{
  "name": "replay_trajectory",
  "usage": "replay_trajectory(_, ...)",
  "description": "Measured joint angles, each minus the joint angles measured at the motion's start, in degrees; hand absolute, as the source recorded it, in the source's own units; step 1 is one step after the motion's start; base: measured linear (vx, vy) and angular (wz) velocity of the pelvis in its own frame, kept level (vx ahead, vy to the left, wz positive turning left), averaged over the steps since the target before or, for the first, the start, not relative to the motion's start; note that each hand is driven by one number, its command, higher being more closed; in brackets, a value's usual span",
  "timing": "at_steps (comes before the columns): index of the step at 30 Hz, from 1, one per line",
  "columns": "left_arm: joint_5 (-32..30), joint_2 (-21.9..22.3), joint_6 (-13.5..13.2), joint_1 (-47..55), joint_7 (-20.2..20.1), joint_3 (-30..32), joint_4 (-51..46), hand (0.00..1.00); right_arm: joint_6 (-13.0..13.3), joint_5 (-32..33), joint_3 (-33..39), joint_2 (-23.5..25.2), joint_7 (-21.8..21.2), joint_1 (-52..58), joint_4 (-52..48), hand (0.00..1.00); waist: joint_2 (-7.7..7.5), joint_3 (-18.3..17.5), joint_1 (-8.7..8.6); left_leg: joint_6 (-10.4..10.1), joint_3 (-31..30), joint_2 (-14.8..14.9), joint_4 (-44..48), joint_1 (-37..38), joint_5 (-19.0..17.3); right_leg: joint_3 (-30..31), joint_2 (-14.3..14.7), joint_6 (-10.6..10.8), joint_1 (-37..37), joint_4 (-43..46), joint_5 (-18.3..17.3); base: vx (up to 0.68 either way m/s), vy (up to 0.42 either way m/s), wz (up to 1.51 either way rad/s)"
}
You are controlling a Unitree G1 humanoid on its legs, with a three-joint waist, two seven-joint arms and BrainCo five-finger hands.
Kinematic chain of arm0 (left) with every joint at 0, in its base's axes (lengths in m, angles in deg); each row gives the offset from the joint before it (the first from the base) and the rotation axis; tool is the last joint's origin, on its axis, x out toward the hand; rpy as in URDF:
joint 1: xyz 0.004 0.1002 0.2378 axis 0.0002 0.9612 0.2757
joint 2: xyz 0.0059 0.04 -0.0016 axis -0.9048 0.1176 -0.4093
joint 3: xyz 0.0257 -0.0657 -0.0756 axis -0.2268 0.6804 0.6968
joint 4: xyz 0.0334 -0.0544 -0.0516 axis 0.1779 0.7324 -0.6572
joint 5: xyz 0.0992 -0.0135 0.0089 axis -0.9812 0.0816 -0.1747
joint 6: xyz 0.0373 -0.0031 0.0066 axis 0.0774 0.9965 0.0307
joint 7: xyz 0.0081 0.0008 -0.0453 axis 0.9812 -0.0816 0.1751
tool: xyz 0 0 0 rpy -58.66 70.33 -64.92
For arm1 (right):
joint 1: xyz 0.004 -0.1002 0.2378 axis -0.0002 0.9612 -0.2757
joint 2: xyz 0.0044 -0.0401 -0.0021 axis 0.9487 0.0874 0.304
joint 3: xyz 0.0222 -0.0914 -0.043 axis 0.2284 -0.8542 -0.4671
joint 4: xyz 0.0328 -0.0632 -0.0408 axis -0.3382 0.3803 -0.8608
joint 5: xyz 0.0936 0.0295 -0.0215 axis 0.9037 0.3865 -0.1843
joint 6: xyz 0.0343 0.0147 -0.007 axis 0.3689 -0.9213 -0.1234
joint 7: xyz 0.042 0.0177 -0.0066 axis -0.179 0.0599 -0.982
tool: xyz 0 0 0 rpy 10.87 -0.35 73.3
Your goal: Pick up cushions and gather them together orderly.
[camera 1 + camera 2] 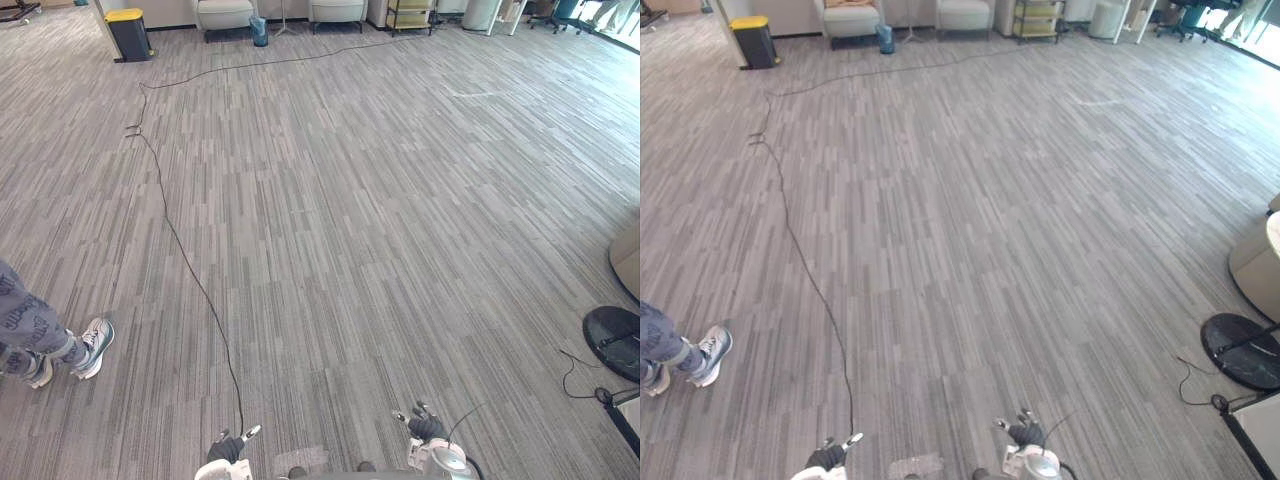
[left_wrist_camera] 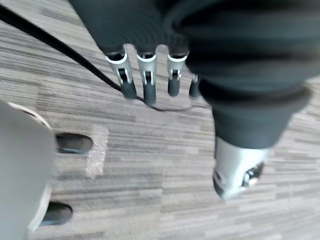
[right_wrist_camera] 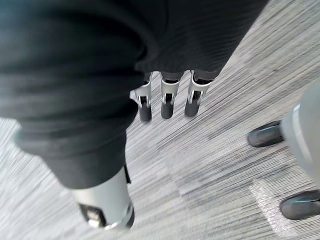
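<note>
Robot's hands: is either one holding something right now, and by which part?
Nothing is held. The left hand and the right hand both hang over the carpet with fingers relaxed and nothing between them.

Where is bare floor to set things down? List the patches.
The wide carpet ahead is bare, from the person's shoe at left to the round black base at right, and back to the bin and chairs. It is crowded along the far wall and by the base.
</note>
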Motion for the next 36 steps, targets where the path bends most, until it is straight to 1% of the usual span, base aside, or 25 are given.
replay_trajectory(3,-0.4,0.8,0.6,-0.2,0.0,1.9,1.1,0.00,-0.7,0.9,3.6,0.0,0.7,-0.4,1.7,0.00,0.00,0.0,0.18,0.0,-1.2,-0.1,0.0,-0.4,0.3,-1.2,-0.1,0.0,0.1,-0.4,0.0,0.02,-0.029,0.20)
replay_trajectory(5,-0.5,1.0,0.7,-0.5,0.0,1.9,1.5,0.00,-0.8,0.9,5.8,0.0,1.0,-0.3,2.4,0.00,0.04,0.1,0.15,0.0,-2.5,-0.2,-0.1,-0.3,0.4,-2.6,-0.3,0.0,1.1,-1.2,0.0,0.04,-0.027,0.36)
replay_trajectory(7,-0.6,1.1,0.8,-1.2,0.0,1.9,2.4,0.00,-1.6,0.9,8.9,-0.1,1.1,-0.4,4.1,0.00,0.04,0.1,0.28,0.0,-4.0,-0.4,-0.1,-0.4,0.4,-4.1,-0.6,0.0,1.9,-1.9,-0.1,0.03,-0.021,0.32)
replay_trajectory(9,-1.4,1.2,0.8,-1.4,0.0,1.9,2.4,0.00,-2.0,0.8,10.7,-0.1,1.1,-0.4,4.8,0.00,0.16,0.2,0.53,0.1,-4.4,-0.5,-0.1,-0.8,0.5,-4.6,-0.6,0.0,1.8,-2.0,-0.1,0.03,-0.024,0.15)
replay_trajectory(11,-2.1,1.2,1.0,-1.7,-0.1,1.9,2.9,0.00,-2.3,0.8,12.0,-0.2,1.1,-0.8,6.0,0.00,0.20,0.2,0.35,0.1,-5.3,-0.7,-0.1,-1.2,0.6,-5.3,-0.7,0.1,1.8,-2.2,-0.1,0.03,-0.021,0.20)
replay_trajectory(13,-2.2,1.2,1.3,-2.6,-0.1,1.9,3.9,0.00,-3.1,0.8,13.9,-0.3,1.1,-1.1,6.9,0.00,0.10,0.3,0.51,0.1,-5.4,-0.8,-0.1,-1.2,0.6,-5.4,-0.8,0.1,1.9,-2.3,-0.1,0.04,-0.013,0.09)
replay_trajectory(15,-2.3,1.0,1.8,-3.2,-0.1,1.9,4.7,0.00,-3.2,0.8,15.2,-0.3,1.1,-1.7,8.1,0.00,0.08,0.3,0.49,0.1,-5.4,-0.8,-0.1,-1.2,0.6,-5.4,-0.8,0.1,1.9,-2.3,-0.1,0.00,0.000,0.00)
replay_trajectory(20,-3.9,0.9,1.8,-3.7,-0.3,1.9,5.0,0.00,-3.6,0.9,16.7,-0.2,1.0,-1.6,8.6,0.00,-0.06,1.2,0.37,0.2,-5.5,-0.8,-0.1,-1.0,0.7,-5.5,-0.8,0.1,2.5,-2.2,-0.1,-0.02,-0.008,0.01)
replay_trajectory(26,-5.0,0.4,1.8,-3.9,-0.5,1.4,5.6,0.00,-3.6,1.5,17.3,-0.2,0.9,-1.0,8.8,0.00,-0.08,1.3,0.09,0.3,-5.7,-0.9,-0.1,-1.0,0.7,-5.8,-0.9,0.2,2.6,-2.3,-0.2,-0.01,-0.010,0.01)
replay_trajectory(32,-6.1,-0.2,1.9,-4.6,-0.6,-1.2,6.0,0.00,-3.6,2.1,17.3,-0.2,0.5,-0.6,8.8,0.00,-0.14,1.4,0.05,0.3,-6.7,-1.2,-0.1,-1.1,0.7,-6.5,-1.2,0.4,2.8,-2.9,-0.4,0.03,-0.016,0.09)
replay_trajectory(36,-6.1,-0.3,1.9,-4.8,-0.8,-1.5,6.1,0.00,-3.6,2.2,17.3,-0.2,0.2,-0.9,8.8,0.00,-0.02,1.8,0.03,0.3,-6.6,-1.3,-0.1,-1.2,0.7,-6.5,-1.2,0.4,2.8,-3.0,-0.4,0.02,-0.008,0.01)
